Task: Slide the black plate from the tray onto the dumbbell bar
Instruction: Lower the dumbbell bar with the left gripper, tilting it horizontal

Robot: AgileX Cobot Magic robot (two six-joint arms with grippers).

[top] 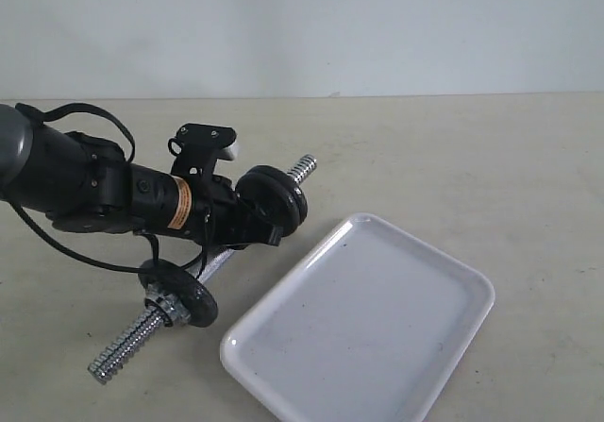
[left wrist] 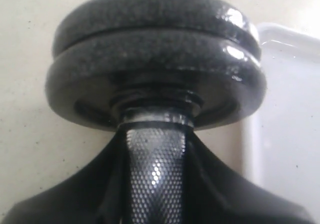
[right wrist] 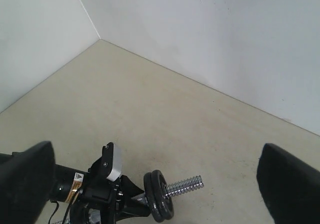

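1. So, exterior view first. The left hand (top: 247, 231) is clenched around the knurled grip of the dumbbell bar (top: 219, 263), which lies at a slant across the table (top: 472, 158). The black plate (top: 296, 198) is on the bar, not on the tray. It's the outer 1 of 2 discs stacked face to face at the far threaded end, pressed against the second disc (top: 260, 195). A bit of bare thread sticks out past them. A third disc (top: 179, 292) sits at the near end with a silver nut (top: 168, 307) right against it, and more thread shows beyond that. The white tray (top: 444, 280) lies flat on the table just beside the bar, on the right side of the view.

2. Left wrist view: super close-up. The knurled part of the bar runs straight into the 2 stacked discs, with the black plate being the farther 1. Dark fingers (left wrist: 60, 199) hug the bar from both sides. A corner of the tray shows next to the discs.

3. Right wrist view: the right hand (right wrist: 157, 181) is spread wide with nothing in it, up high over the table. It looks down on the bar's far end, the 2 discs and the left hand.
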